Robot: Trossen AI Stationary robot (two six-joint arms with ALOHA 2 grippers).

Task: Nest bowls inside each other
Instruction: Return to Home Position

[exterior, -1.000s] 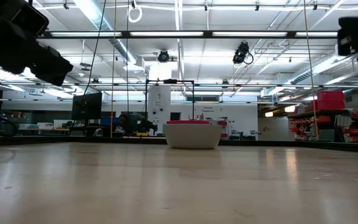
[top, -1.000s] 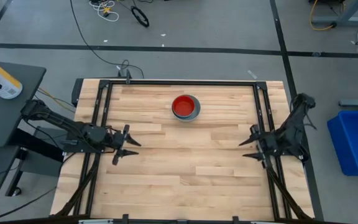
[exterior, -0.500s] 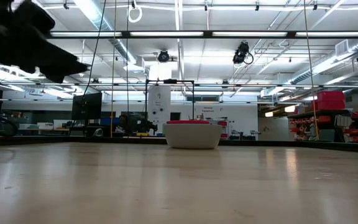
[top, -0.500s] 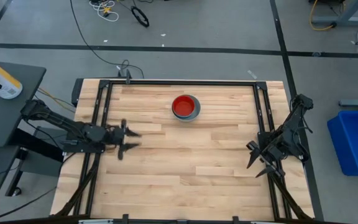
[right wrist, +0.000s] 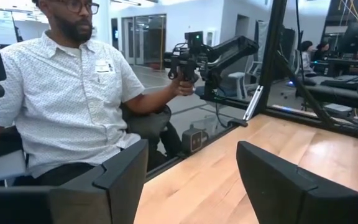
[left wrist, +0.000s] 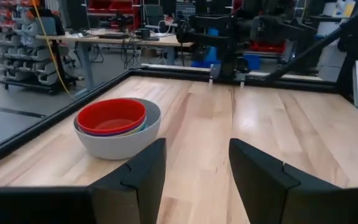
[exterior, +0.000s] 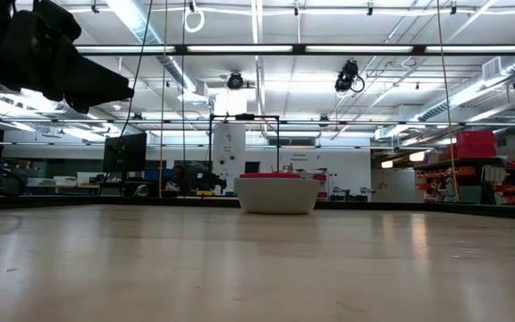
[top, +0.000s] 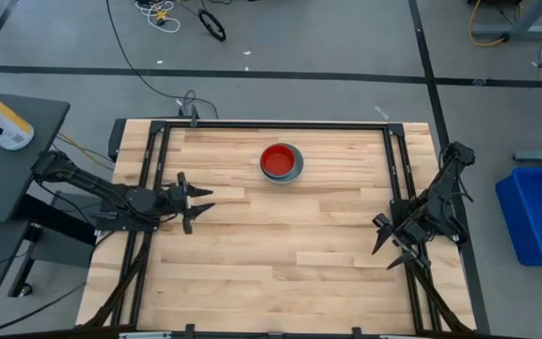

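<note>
bowls nested in one stack, both arms apart from it
the red bowl (top: 277, 160) sat topmost inside the grey bowl (top: 296, 169), just above centre of the high view on the wooden table (top: 280, 254). the left gripper (top: 201, 201) hung at middle left, jaws released and gripping nothing. the right gripper (top: 381, 243) hung at middle right, likewise released.

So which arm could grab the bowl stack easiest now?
Left, probably: the left end effector, open, is nearer the bowl stack and faces it; the right end effector is farther and points to one side of the stack.
</note>
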